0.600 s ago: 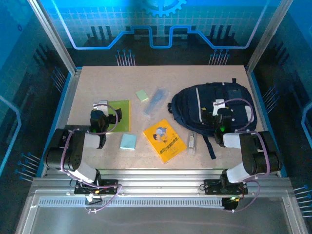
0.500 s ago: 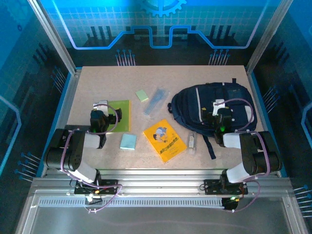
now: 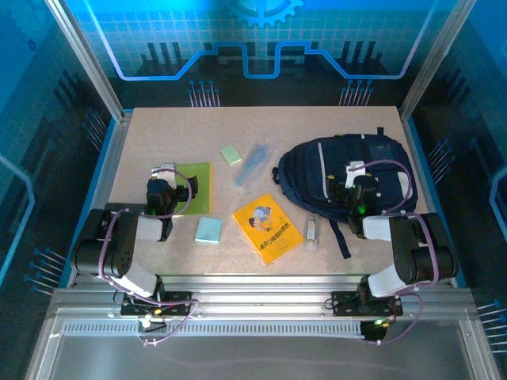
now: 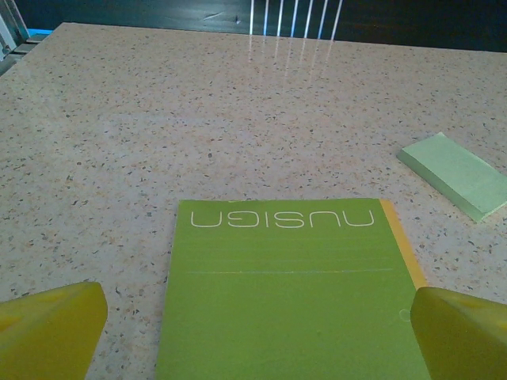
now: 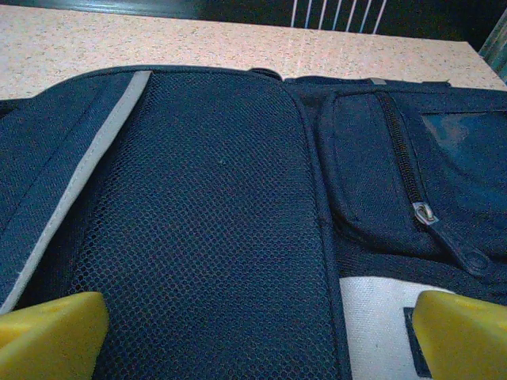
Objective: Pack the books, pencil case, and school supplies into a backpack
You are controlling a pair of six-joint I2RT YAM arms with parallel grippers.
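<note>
Left fingers (image 4: 51,326) are spread wide and empty, low over the near end of the lime-green book (image 4: 289,301), which lies flat on the desk (image 3: 158,134) with the pale-green block (image 4: 455,174) off its far right corner. Right fingers (image 5: 51,326) are just as wide, gripping nothing, poised over the navy backpack (image 3: 341,170) at the desk's right side. Between book and backpack lie the pencil case (image 3: 253,164), the orange-yellow book (image 3: 267,227) and the clear tube (image 3: 311,231), and the teal pad (image 3: 208,229) sits near the green book.
</note>
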